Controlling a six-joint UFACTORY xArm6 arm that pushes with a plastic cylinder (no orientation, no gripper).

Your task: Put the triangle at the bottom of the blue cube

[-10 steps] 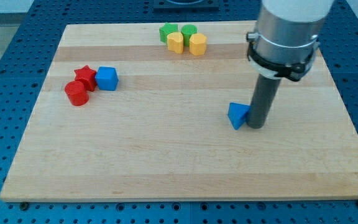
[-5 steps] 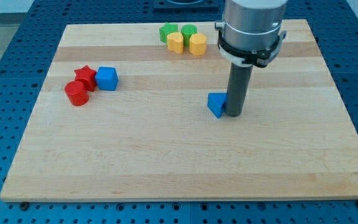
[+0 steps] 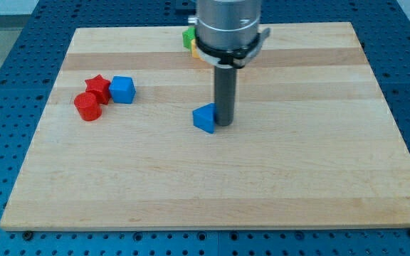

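The blue triangle [image 3: 204,119] is pressed at its 3 o'clock side by my tip [image 3: 224,124], which grips nothing. The spot below the blue cube [image 3: 122,89] lies at roughly 9 o'clock from the triangle, so a push that way is judged to be required.

Blue triangle [image 3: 204,119] lies mid-board, well right of and below the blue cube [image 3: 122,89].

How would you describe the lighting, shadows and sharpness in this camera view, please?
In the camera view the lighting is even and soft, with no glare on the wooden board; my tip, touching the blue triangle on its right side as seen in the view, casts only a faint shadow; the blue cube and the red blocks look sharp, while the arm's housing at the view's top is slightly soft.
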